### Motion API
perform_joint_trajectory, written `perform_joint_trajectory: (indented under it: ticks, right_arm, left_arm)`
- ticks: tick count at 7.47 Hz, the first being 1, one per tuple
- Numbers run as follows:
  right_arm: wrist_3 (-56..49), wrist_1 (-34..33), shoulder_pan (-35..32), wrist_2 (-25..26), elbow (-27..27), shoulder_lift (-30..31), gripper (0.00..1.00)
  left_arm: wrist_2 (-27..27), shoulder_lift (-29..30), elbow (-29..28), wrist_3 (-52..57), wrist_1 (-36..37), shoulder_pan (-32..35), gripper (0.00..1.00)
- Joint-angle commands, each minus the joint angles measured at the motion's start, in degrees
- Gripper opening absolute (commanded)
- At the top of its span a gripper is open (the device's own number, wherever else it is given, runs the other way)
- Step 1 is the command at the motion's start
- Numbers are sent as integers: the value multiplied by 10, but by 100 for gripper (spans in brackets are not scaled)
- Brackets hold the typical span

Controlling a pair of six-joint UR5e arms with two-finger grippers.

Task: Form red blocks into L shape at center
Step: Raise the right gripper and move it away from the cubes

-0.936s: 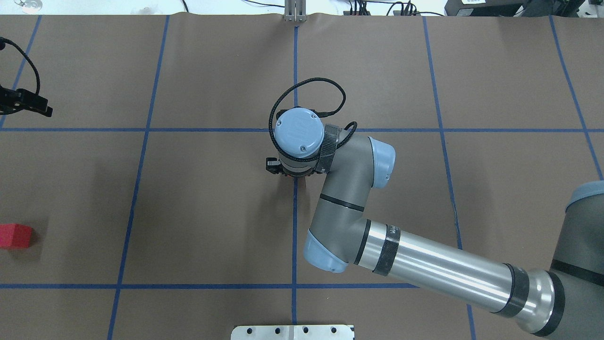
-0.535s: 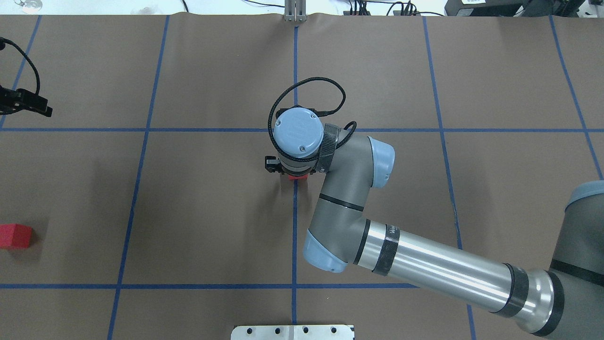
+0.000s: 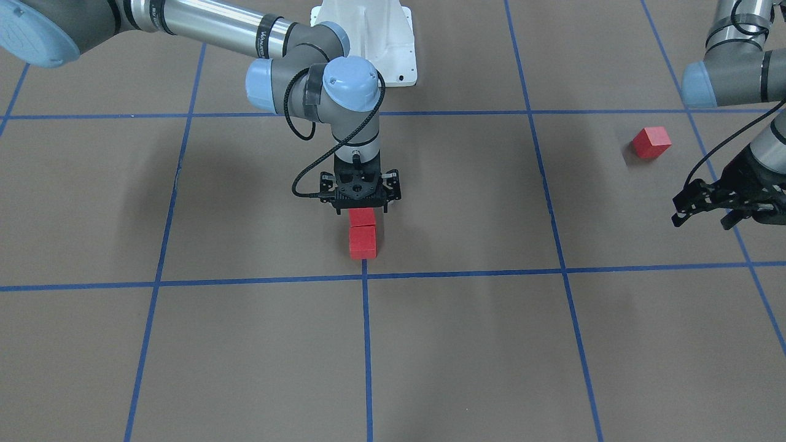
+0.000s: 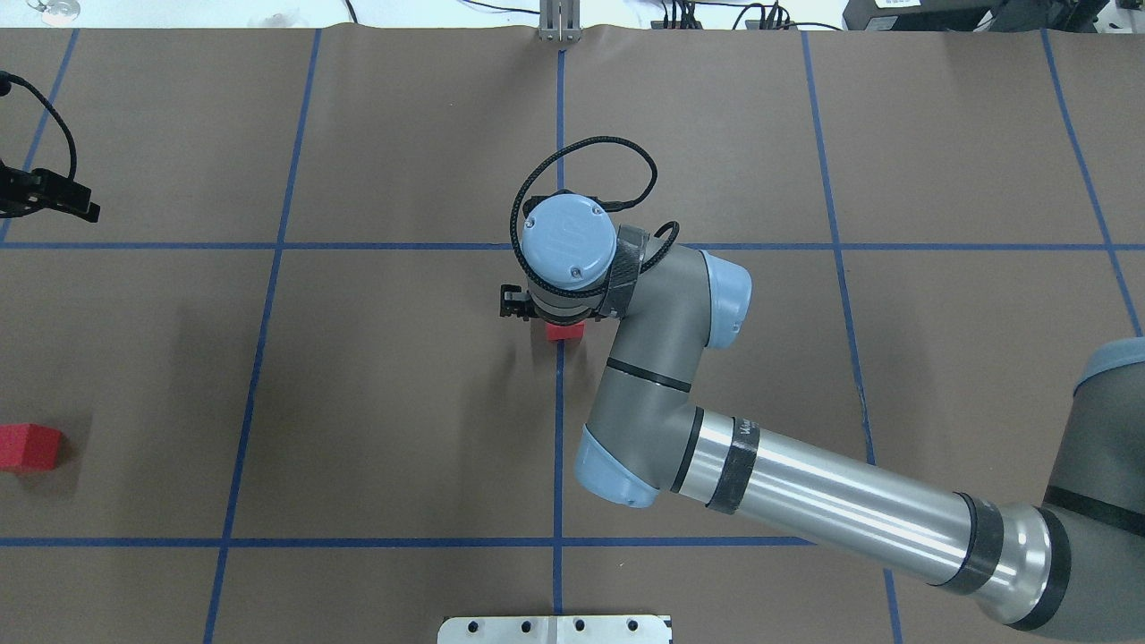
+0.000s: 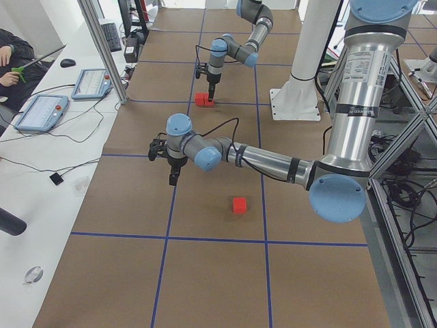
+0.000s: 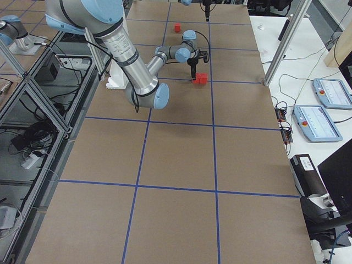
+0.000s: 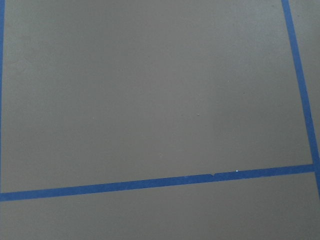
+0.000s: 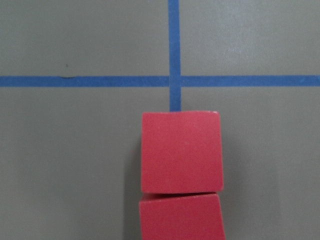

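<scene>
Two red blocks [image 3: 362, 218] [image 3: 363, 241] lie touching in a short line on the brown paper, just on the robot's side of the center [image 3: 365, 274], the blue tape crossing. The right wrist view shows the same pair [image 8: 181, 151] [image 8: 181, 217] below the crossing [image 8: 173, 80]. My right gripper [image 3: 362, 210] hovers over the block nearer the robot, open, with a finger on each side and holding nothing. A third red block [image 3: 651, 142] [image 4: 27, 447] lies alone far out on my left side. My left gripper [image 3: 706, 209] hangs open and empty a little beyond that block.
Blue tape lines divide the brown paper into large squares. The robot's white base plate [image 3: 368, 43] sits behind the right arm. My right forearm [image 4: 805, 501] stretches over the table's right half. The left wrist view holds only paper and tape.
My right gripper has opened and let go of a red block, which has come into view beneath it. The left arm and the lone block have not moved.
</scene>
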State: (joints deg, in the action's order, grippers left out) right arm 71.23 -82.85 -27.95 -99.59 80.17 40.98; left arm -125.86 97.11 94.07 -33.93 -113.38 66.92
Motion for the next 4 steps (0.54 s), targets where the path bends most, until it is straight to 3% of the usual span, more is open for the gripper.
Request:
perform_joint_trajectory:
  ticks: [1, 3, 4]
  right_arm:
    - [3, 4, -37, -57, 12, -4, 98]
    - [-4, 0, -94, -147, 42, 26, 98]
    - [-22, -4, -108, -151, 78, 63, 99]
  left_arm:
    - [-2, -9, 22, -8, 0, 2, 100]
    - [-1, -78, 75, -34, -3, 2, 100]
    - [1, -117, 92, -80, -32, 1, 99]
